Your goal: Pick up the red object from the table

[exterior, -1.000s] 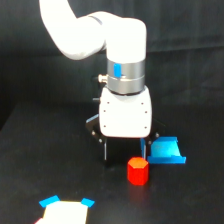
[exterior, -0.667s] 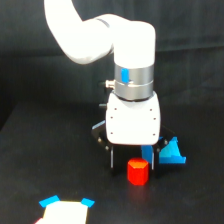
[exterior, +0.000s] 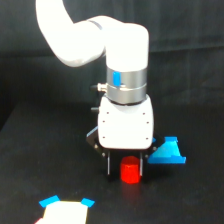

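Observation:
The red object (exterior: pixel 130 170), a small bright red faceted block, stands upright on the black table (exterior: pixel 30 165) in the lower middle of the exterior view. My gripper (exterior: pixel 126 166) hangs from the white arm directly over it, open. Its two dark fingers (exterior: pixel 109 164) reach down on either side of the block, which sits in the gap closer to the right finger. The block's top edge is just under the white gripper body. I cannot tell whether either finger touches it.
A blue wedge-shaped piece (exterior: pixel 168 152) lies just to the exterior view's right of the gripper. A white card with blue corners (exterior: pixel 65 211) sits at the bottom edge, left of centre. A black cloth backdrop hangs behind the table.
The arm has come forward and down, so the gripper now straddles the red block, which was in front of it before. The block itself has moved slightly to the exterior view's left.

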Controlling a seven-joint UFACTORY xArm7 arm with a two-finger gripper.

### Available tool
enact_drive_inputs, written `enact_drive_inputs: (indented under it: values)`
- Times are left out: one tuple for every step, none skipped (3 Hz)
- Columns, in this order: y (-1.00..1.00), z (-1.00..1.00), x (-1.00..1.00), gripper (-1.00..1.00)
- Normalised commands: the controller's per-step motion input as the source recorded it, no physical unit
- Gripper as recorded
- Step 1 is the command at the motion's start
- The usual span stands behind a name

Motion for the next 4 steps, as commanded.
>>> enact_drive_inputs:
  values:
    - [0.36, 0.08, -0.28, -1.00]
    - [-0.01, 0.99, 0.10, -1.00]
    - [0.53, 1.00, -0.33, -0.20]
    - [-1.00, 1.00, -0.41, -0.92]
